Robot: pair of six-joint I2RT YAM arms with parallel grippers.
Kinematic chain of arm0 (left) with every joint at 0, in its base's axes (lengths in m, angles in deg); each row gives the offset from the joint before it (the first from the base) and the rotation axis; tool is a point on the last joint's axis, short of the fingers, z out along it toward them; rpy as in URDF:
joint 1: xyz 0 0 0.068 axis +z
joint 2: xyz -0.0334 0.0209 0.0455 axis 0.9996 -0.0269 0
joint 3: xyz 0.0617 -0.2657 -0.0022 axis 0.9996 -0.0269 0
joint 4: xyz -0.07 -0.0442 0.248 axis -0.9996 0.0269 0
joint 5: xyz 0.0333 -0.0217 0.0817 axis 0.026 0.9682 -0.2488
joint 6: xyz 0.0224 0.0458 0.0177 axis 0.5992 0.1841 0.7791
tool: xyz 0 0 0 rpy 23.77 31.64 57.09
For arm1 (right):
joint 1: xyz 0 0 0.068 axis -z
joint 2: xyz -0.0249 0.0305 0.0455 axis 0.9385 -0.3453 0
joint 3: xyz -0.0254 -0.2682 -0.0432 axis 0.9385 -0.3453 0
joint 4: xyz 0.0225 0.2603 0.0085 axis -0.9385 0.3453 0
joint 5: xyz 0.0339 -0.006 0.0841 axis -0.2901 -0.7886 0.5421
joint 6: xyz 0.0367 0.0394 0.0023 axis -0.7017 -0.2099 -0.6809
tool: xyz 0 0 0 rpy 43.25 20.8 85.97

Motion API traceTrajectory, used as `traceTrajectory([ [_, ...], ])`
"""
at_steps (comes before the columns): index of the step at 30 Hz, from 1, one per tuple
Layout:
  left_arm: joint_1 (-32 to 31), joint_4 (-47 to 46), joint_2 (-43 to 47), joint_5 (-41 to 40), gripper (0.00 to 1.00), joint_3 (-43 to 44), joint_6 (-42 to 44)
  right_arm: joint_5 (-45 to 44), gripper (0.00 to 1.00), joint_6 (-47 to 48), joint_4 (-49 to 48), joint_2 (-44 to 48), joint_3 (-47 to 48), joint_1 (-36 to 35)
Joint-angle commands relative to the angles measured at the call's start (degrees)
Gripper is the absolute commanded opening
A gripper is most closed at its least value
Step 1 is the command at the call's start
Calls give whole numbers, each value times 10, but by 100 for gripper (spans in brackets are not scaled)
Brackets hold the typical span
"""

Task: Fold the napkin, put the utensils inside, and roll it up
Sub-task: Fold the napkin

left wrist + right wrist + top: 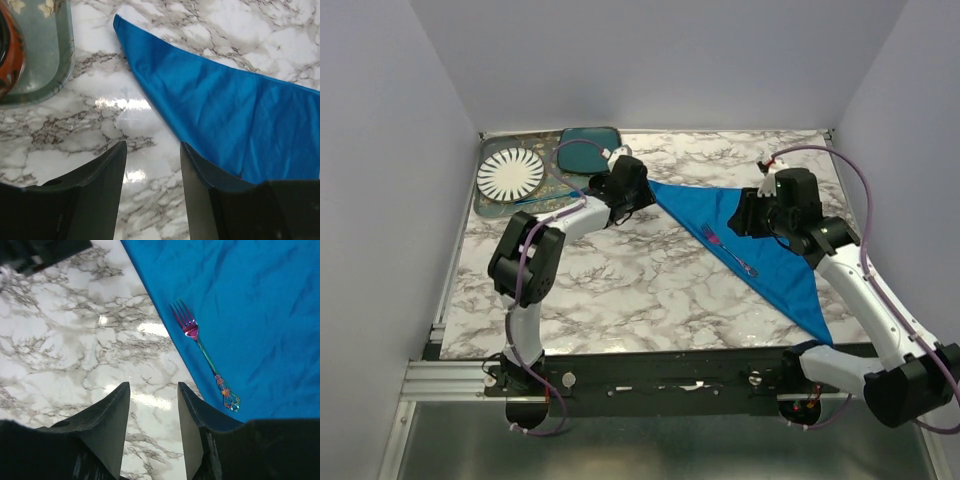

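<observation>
Fingers stand half-open and empty: left fingers (95, 195), right fingers (100, 435).

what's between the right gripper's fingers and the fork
In the right wrist view, only bare marble table and the edge of the napkin under the fork.

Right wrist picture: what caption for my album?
A rainbow fork lies on the blue napkin near its edge, with the open pincer over marble.

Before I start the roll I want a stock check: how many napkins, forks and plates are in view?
Bright blue cloth napkin: 1
Slim metal fork with purple tines: 1
Plates: 2 (round white plate with black radial stripes, dark teal rounded-square plate)
Total: 4
</observation>
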Motion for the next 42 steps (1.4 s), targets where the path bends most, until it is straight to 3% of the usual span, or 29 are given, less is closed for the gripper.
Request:
traceTrajectory([
  [1, -7, -50, -67, -92, 55, 50, 8, -15, 52, -13, -18, 47, -26, -2],
  [12, -2, -74, -159, -158, 46, 107, -116, -5, 52, -37, -42, 92, -68, -2],
  [21, 8, -103, -194, -140, 45, 123, -154, -13, 52, -34, -42, 94, -60, -2],
  [32, 34, -146, -218, -76, 30, 120, -205, -29, 53, -25, -43, 112, -56, -2],
  [40, 41, -186, -223, -53, 29, 110, -205, -19, 53, -32, -43, 114, -64, -2],
  [42, 41, -195, -223, -46, 25, 99, -206, -18, 53, -34, -42, 119, -67, -2],
])
